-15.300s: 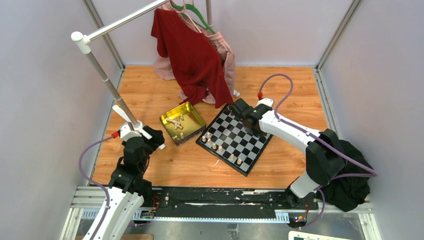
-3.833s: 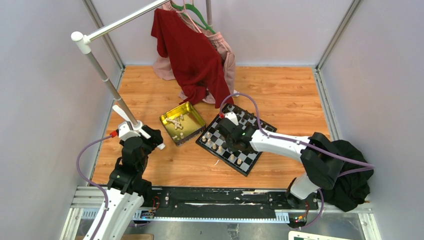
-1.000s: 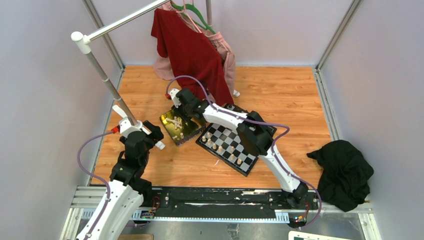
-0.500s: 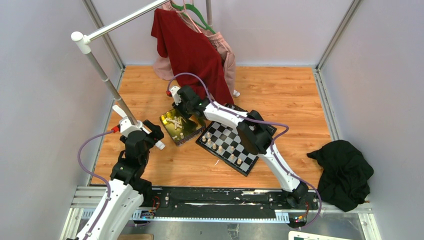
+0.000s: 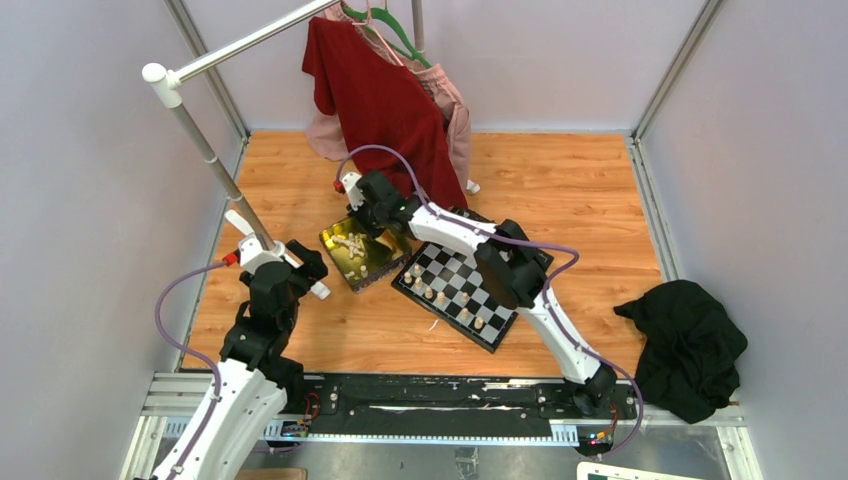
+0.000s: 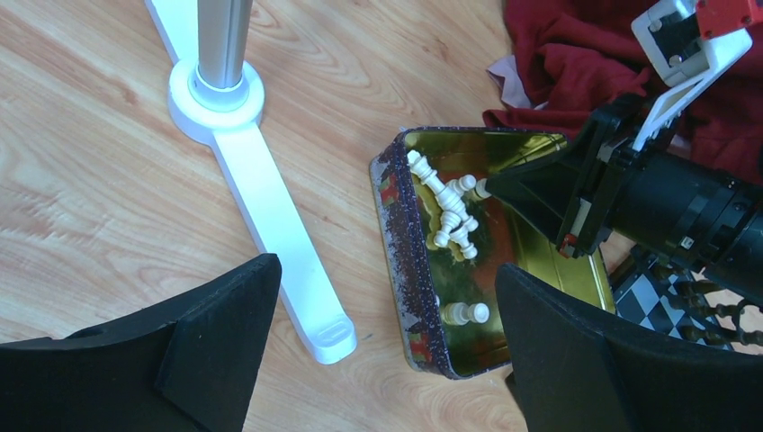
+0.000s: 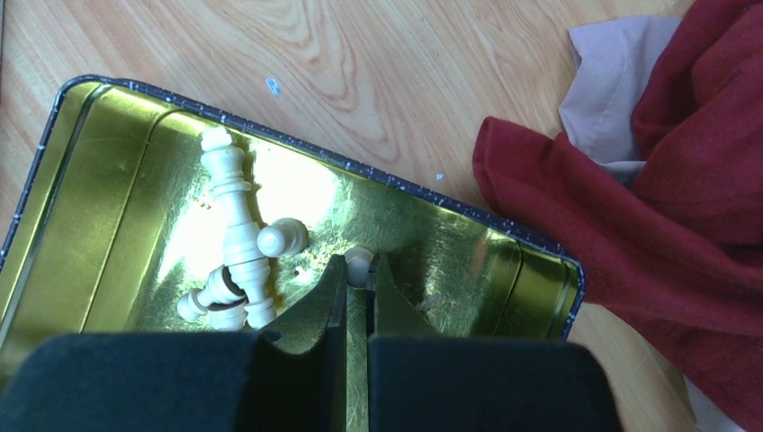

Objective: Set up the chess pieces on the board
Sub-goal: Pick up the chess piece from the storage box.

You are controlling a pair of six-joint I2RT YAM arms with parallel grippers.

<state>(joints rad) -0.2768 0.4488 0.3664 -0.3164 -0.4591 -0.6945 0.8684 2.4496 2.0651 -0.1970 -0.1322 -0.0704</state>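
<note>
Inside the gold tin point(image 7: 108, 162), the right gripper point(image 7: 360, 274) pinches a cream chess piece point(image 7: 360, 256) near the loose heap point(image 7: 236, 243), apparently mid-pickup, with the next move likely a lift over the tin's wall to the board point(image 5: 470, 290) just beside the tin.

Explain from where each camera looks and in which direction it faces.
Top external: above and behind the bases, looking down on the table, the left arm, the right arm, the board and the gold tin.
Left wrist: on the left arm, facing down at the tin and a rack foot; the open left gripper frames the bottom.
Right wrist: directly over the tin, facing down; the right gripper is shut on a cream piece.
Shared: all three show the tin; the left wrist also sees the right gripper.
</note>
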